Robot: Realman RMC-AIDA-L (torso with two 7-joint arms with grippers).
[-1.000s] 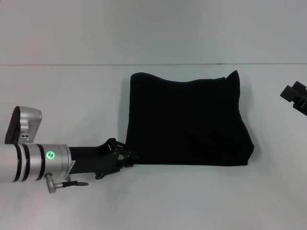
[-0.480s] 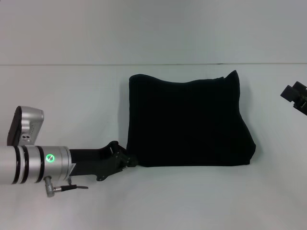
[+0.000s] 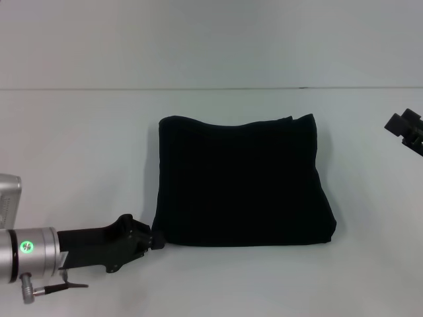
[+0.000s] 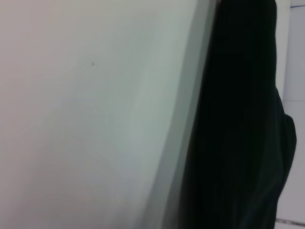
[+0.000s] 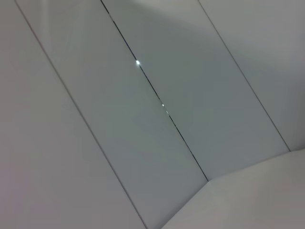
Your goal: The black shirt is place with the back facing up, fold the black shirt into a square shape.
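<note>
Black shirt [image 3: 242, 181] lies mid-table, folded near-square. Left gripper [image 3: 156, 239] touches its near-left corner; its jaws are closed on the cloth. Right gripper [image 3: 404, 129] is parked far right. Folding appears complete; the left arm is still shifting the shirt.

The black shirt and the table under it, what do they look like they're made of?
The black shirt looks like soft matte knit fabric: it drapes with wavy edges and rounded folds. The table looks like a smooth, hard, matte white surface, perhaps laminate; the material is uncertain.
</note>
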